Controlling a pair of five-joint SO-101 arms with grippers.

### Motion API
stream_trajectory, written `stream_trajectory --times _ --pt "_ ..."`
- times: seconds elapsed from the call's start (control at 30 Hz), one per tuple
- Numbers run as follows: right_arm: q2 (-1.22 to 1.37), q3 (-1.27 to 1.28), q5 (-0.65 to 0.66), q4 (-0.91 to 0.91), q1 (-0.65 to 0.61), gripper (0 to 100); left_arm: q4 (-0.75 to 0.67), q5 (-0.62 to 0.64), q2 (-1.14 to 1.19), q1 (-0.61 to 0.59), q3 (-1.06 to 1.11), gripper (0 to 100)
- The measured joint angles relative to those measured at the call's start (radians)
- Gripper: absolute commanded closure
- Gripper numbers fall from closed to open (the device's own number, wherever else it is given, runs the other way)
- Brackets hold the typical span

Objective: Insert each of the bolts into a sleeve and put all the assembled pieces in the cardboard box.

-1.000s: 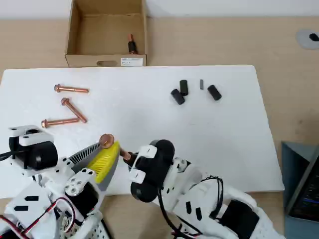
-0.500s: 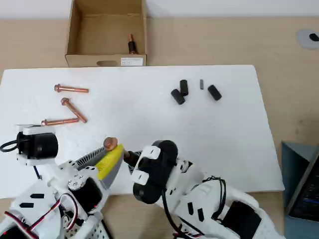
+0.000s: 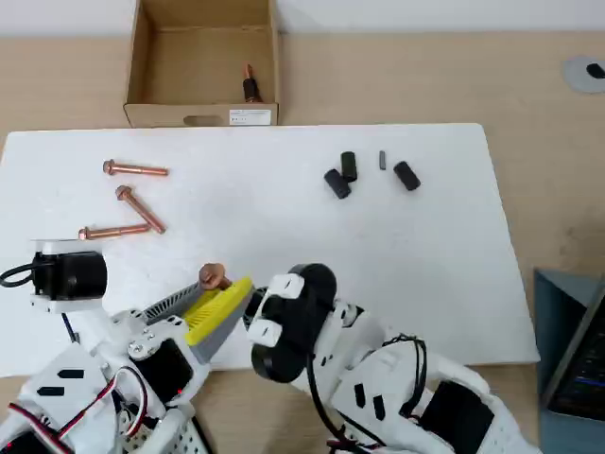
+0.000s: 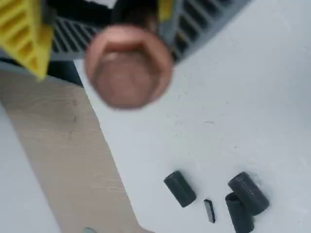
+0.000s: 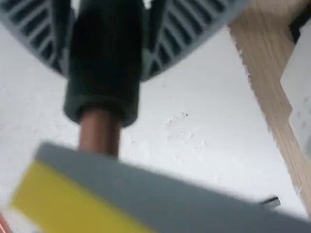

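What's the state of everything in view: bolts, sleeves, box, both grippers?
Brown cardboard box: open, holds one assembled piece.
Assembled bolt-and-sleeve piece: lying in box.
Three loose copper bolts: flat on white mat, unsleeved.
Three loose black cylindrical sleeves: on mat, empty.
Other copper bolt: shaft partly inside held sleeve.
Held black sleeve: bolt shaft entering it.
Left gripper: open around other copper bolt.
Right gripper: shut on held black sleeve.

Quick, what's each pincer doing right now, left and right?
Left pincer: open, letting go of a copper bolt.
Right pincer: closed, holding a black sleeve, with the bolt's shank in its end.
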Motion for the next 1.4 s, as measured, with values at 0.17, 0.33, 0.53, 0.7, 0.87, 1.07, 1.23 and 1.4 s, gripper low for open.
stream_trajectory --times 0.17,0.33,0.53,0.7,0.87,1.07,1.23,1.4 --pt "0.003 0.003 -0.011 0.002 0.003 98.9 0.000 -0.041 -0.002 -0.014 0.000 83" --pt "0.003 0.002 -0.011 0.002 0.003 98.9 0.000 -0.058 -0.002 -0.061 -0.002 83" --pt "0.002 0.002 -0.011 0.002 0.005 98.9 0.000 -0.058 -0.002 -0.066 -0.002 91" --pt "0.002 0.002 -0.011 0.002 0.103 98.9 0.000 -0.130 -0.002 -0.071 -0.006 99" --pt "0.002 0.002 -0.011 0.037 0.262 98.9 -0.005 -0.288 -0.002 -0.226 -0.018 100" --pt "0.021 -0.040 -0.094 0.041 0.439 98.9 -0.043 -0.482 -0.002 -0.459 0.143 100" --pt "0.147 -0.143 -0.155 0.041 0.522 98.9 -0.120 -0.522 0.000 -0.583 0.367 100" --pt "0.367 -0.322 -0.160 0.021 0.578 98.9 -0.235 -0.522 0.005 -0.629 0.554 100"
